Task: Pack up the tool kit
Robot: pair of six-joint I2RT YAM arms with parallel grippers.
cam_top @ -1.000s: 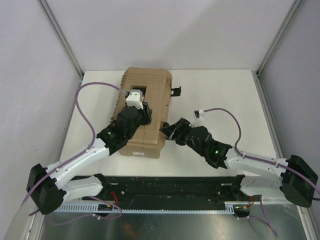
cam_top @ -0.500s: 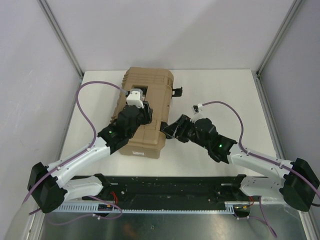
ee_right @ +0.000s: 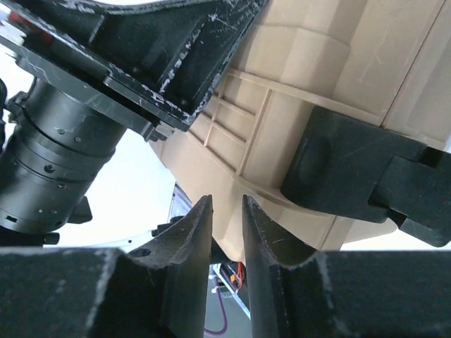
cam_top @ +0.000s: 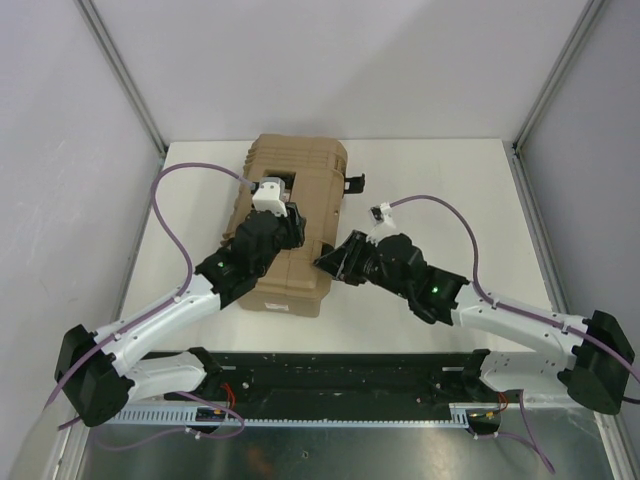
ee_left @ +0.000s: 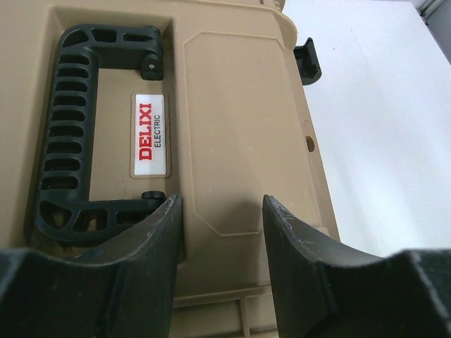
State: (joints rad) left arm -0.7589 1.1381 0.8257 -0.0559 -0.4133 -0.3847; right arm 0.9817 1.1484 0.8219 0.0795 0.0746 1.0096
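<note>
The tan case (cam_top: 300, 165) lies shut on the white table (cam_top: 450, 180), lid down, its black handle (ee_left: 70, 127) flat on top. The tools are out of sight; I take them to be inside. On the case's right side the far latch (cam_top: 351, 183) sticks out, unfastened, and the near latch (ee_right: 352, 172) sits against the ribbed wall.

The left gripper (ee_left: 222, 204) rests on the lid just beside the handle. Its fingers are apart and it holds nothing, so it seems to be pinning the lid.

The change is on the right. In the last second the right gripper (ee_right: 227, 203) has slid in against the case's right side, just below the near latch. Its jaws have narrowed from wide to a thin slit, with nothing visibly between them. The case itself has nudged slightly. That reads to me as packing nearly done, with the latches as the remaining work.
</note>
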